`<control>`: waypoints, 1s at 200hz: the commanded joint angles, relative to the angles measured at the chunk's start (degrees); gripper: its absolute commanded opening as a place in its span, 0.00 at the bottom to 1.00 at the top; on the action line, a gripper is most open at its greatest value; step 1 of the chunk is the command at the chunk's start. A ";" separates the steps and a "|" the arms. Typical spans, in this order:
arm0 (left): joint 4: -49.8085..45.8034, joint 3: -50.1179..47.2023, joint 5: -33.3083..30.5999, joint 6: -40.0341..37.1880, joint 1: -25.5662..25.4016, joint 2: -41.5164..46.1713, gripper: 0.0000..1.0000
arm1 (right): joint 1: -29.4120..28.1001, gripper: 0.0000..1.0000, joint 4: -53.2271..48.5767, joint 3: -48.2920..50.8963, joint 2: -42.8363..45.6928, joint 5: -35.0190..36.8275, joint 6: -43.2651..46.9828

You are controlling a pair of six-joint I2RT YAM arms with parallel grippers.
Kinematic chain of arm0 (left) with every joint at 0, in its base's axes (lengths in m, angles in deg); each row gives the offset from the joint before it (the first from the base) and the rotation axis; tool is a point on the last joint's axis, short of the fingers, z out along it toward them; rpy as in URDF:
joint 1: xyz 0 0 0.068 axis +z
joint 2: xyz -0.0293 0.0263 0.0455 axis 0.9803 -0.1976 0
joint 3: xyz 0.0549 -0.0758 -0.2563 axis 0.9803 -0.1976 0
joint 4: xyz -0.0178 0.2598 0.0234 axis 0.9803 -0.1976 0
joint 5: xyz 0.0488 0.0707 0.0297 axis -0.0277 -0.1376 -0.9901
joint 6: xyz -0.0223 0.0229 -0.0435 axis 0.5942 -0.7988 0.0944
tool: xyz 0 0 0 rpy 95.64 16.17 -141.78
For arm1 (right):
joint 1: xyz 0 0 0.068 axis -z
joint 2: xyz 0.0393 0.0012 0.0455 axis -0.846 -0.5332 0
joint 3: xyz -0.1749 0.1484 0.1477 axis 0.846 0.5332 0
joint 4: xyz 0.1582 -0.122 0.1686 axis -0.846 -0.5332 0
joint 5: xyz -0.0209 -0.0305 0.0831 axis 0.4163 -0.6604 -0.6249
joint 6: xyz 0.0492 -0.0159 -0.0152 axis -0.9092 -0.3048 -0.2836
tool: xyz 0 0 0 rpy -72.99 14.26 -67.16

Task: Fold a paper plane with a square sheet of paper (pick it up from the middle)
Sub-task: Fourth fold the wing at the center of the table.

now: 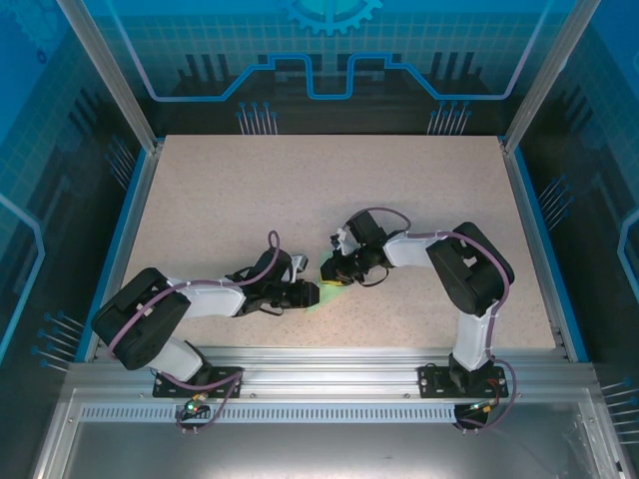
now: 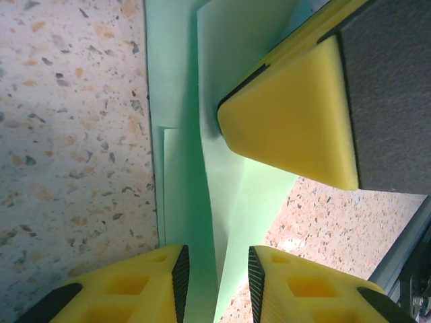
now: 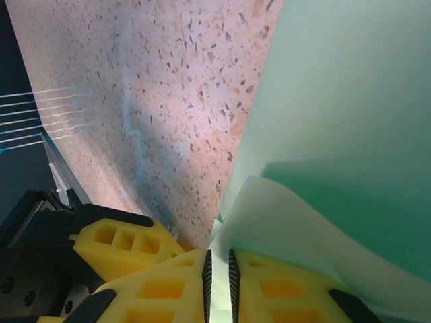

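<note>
1. Position of the square sheet of paper [image 1: 326, 290]: you find it in the lower middle of the top view. It lies on the speckled table [image 1: 300, 190], right where the two arms' tips meet.
2. Your left gripper [image 1: 308, 292] comes in from the left of that spot and your right gripper [image 1: 337, 271] from the right. The two stand just beside each other over the pale green paper.
3. In the left wrist view the sheet [image 2: 176, 67] runs from the top of the frame down to the bottom centre. It is partly folded, with overlapping layers and straight creases showing.
4. The left gripper [image 2: 217, 269] at the bottom of that frame has its jaws parted by a clear gap. A strip of the paper passes through the gap, and you cannot tell that either pad presses on it.
5. In the upper right of the same frame, one yellow finger [image 2: 296, 114] of the right gripper sits over the sheet.
6. In the right wrist view the right gripper [image 3: 217, 266] at the bottom centre has its jaws drawn almost together, leaving only a thin slit. An edge of the paper is pinched in that slit.
7. From that pinch the sheet [image 3: 350, 101] rises across the right half of the frame. A paler layer curls loose just above the fingers.
</note>
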 commanded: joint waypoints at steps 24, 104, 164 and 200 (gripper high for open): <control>-1.23 0.88 2.59 -1.69 0.46 -0.03 0.28 | 0.36 0.17 0.48 -1.57 -0.72 -0.42 -0.22; -1.59 0.59 0.26 -1.40 0.49 0.19 0.11 | 0.36 0.18 -0.97 -1.84 1.80 -0.04 0.09; 4.05 -2.59 0.00 1.86 0.46 -0.29 0.04 | 3.27 0.22 -2.24 1.65 9.20 3.37 -0.62; 6.09 -4.79 -1.52 3.52 0.45 0.80 0.03 | 3.35 0.21 -2.91 2.81 9.81 3.27 0.15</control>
